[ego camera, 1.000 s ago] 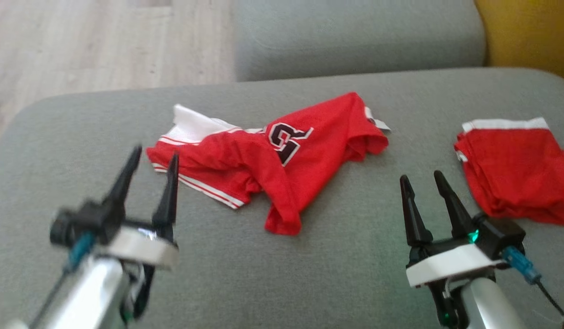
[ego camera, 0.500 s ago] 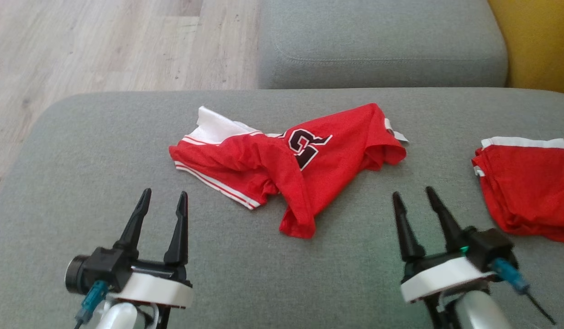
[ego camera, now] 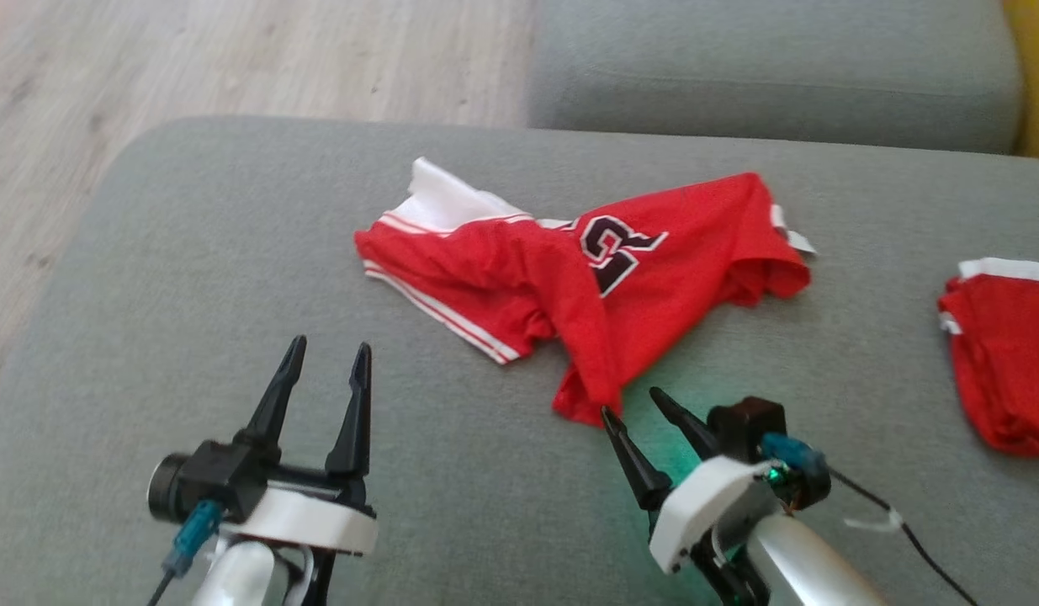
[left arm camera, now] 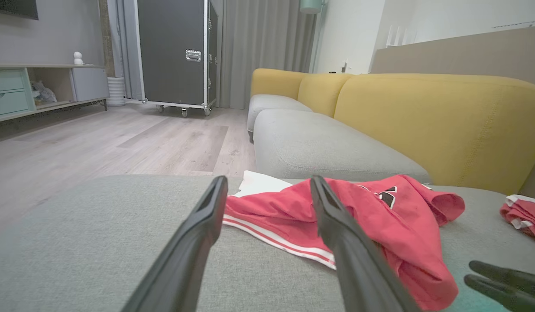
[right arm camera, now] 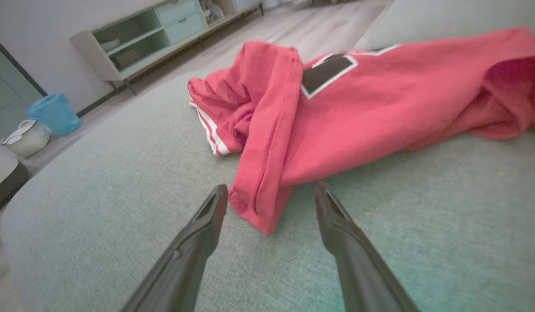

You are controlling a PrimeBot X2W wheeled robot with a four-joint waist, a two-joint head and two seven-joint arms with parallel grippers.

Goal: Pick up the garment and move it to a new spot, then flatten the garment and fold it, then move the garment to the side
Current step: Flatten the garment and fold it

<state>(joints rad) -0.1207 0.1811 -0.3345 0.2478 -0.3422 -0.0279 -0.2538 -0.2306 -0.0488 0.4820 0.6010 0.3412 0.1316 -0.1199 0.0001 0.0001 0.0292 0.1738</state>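
- Lying crumpled on the grey cushion [ego camera: 233,252], about mid-top, is the garment [ego camera: 620,278]. It's a soft red knit, bunched into ridges and folds.
- A white panel [ego camera: 443,198] is showing at the garment's far-left corner, and thin white stripes [ego camera: 452,316] are running along its left hem.
- A black block letter [ego camera: 616,248] w/ white outline is sitting on the garment's upper middle. It's looking like an R turned away from the head cam, but I can't be sure. A red fold is overlapping its left edge.
- A small white tag [ego camera: 797,240] is sticking out at the garment's far-right edge; too small to read.
- R gripper [ego camera: 630,401] is hovering just beside the garment's near tip, long dark tapered fingers spread wide, holding nothing. In the right wrist view [right arm camera: 270,187] the red hem is reaching in btwn the fingertips; contact can't be told.
- Green light is glowing on the weave beside that tip.
- L gripper [ego camera: 331,345] is hanging near-left of the garment, apart from it, fingers also spread wide and empty.
- A folded red pile [ego camera: 999,362] w/ white band is lying well right of the garment.
- Beyond the garment a second grey cushion [ego camera: 771,76] and a yellow sofa back [left arm camera: 423,117] are standing.
- Far-left of the garment a pale plank floor [ego camera: 233,59] is stretching out, w/ a black wheeled case [left arm camera: 176,52], mint sideboard [right arm camera: 150,39] and blue bin [right arm camera: 55,112].
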